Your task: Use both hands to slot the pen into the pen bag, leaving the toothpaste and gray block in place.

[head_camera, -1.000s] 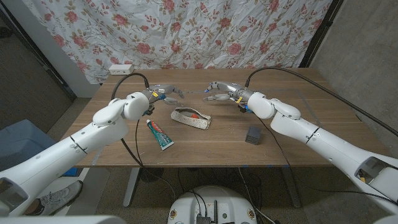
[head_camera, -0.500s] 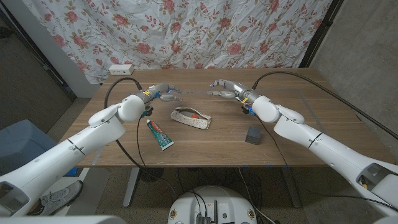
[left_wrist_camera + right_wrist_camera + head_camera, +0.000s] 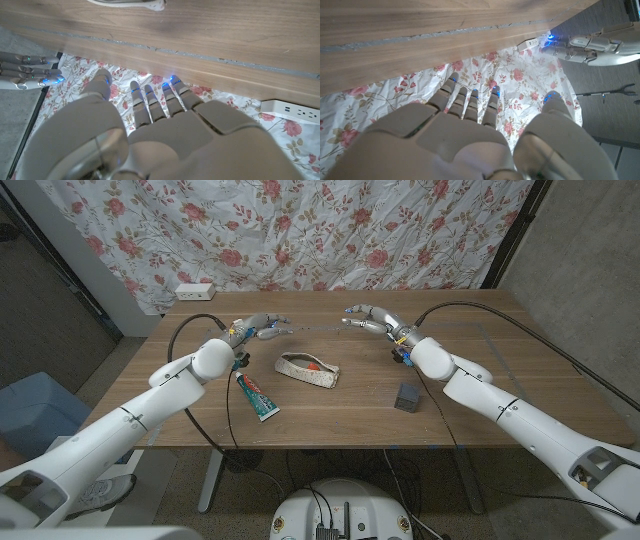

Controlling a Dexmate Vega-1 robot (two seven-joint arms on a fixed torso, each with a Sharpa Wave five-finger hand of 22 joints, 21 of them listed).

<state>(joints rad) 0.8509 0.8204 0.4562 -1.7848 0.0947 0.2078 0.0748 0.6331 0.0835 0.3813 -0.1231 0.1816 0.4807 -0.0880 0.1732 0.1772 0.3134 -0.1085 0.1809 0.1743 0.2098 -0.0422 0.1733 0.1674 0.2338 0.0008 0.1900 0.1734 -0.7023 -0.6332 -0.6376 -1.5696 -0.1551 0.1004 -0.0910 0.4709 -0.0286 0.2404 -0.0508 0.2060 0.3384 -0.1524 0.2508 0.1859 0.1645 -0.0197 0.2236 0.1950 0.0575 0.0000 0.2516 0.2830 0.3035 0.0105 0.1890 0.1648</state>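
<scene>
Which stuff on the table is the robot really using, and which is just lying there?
For the job:
pen bag
pen, red bit poking from the bag
left robot hand
right robot hand

Just lying there:
toothpaste
gray block
power strip

Toothpaste (image 3: pixel 257 395) tube print too small to read; no other text.

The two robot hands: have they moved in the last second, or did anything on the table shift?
Both moved toward the table's far edge: the left hand and the right hand, both empty with fingers apart. The pen bag, toothpaste and gray block stayed put.
</scene>
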